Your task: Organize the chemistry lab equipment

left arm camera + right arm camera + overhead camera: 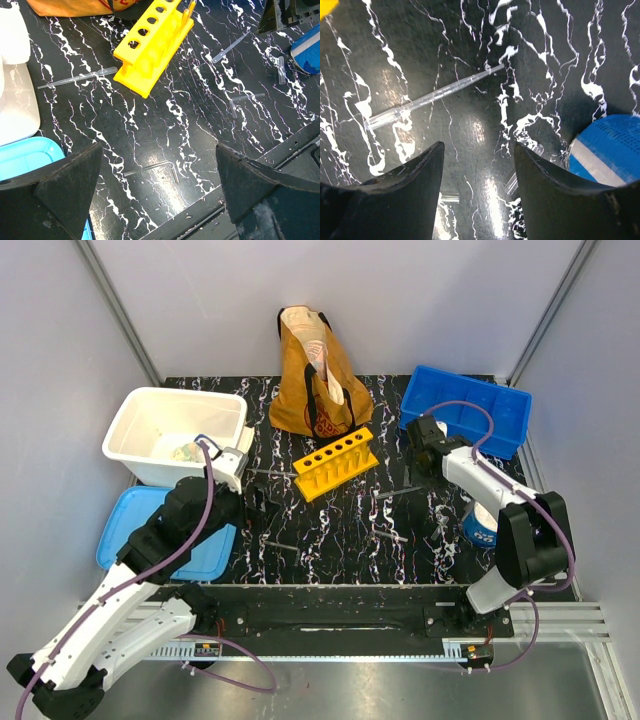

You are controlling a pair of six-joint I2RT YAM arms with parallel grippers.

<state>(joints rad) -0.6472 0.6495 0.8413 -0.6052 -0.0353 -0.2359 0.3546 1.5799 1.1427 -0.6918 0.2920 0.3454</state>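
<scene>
The yellow six-hole rack (pixel 336 462) stands mid-table, also in the left wrist view (pixel 152 47). Thin clear pieces lie loose on the black marbled table: a pipette (pixel 80 79) left of the rack, a bent glass tube (pixel 155 167) just beyond my left fingers, another pipette (pixel 230 47), and short tubes (pixel 281 70) further right. My left gripper (pixel 160 192) (pixel 250 500) is open and empty above the bent tube, left of the rack. My right gripper (pixel 479 147) is open and empty, with a clear pipette (pixel 435 95) lying ahead of it; it hovers right of the rack (pixel 424 468).
A mustard-brown tote bag (pixel 315 375) stands behind the rack. A white tub (pixel 175 435) and a light-blue lid (pixel 160 530) are at the left. A blue bin (pixel 465 410) is at the back right. A blue-and-white round object (pixel 607 150) sits by my right fingers.
</scene>
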